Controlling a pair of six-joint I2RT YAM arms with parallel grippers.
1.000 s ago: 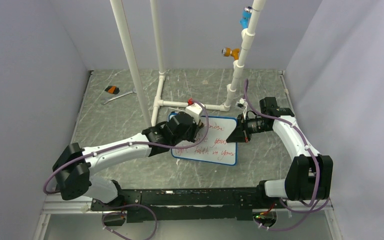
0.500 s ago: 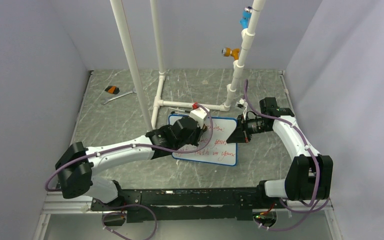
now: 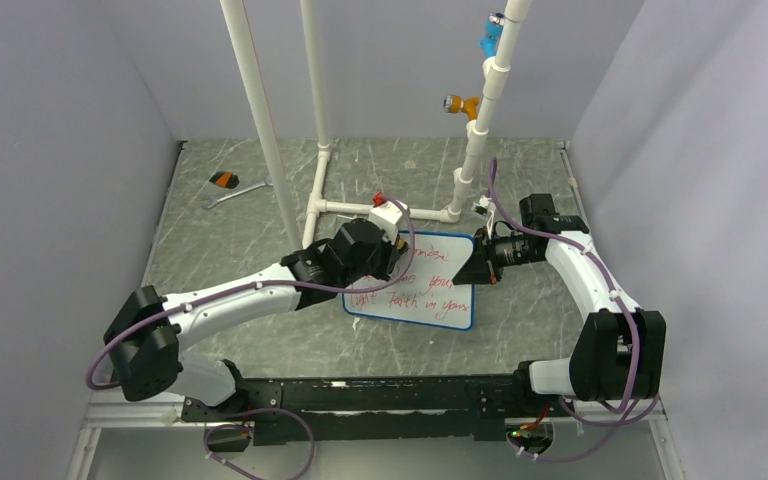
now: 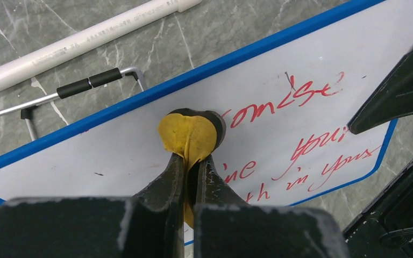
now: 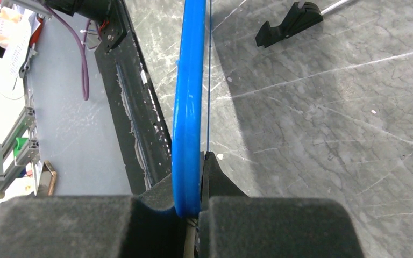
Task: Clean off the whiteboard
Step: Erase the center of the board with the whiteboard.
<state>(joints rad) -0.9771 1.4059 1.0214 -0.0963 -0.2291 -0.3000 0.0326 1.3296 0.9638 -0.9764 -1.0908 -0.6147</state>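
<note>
My left jaws are clenched on a yellow pad (image 4: 188, 134), pressed to the whiteboard (image 3: 438, 300) near the middle of the bench (image 3: 520, 330). My right jaws grasp its blue frame (image 5: 187, 107) at the right edge. Red writing lies toward that grip, so wiping across could knock the jaws together or shove the board loose. The bench is grey and marbled, with a white pipe frame (image 3: 345, 207) just behind and pale walls (image 3: 60, 150) close around.

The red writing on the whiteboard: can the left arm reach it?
Probably yes: the left gripper, shut on a yellow pad, sits against the whiteboard beside the red writing; the right gripper only clamps its edge.
</note>
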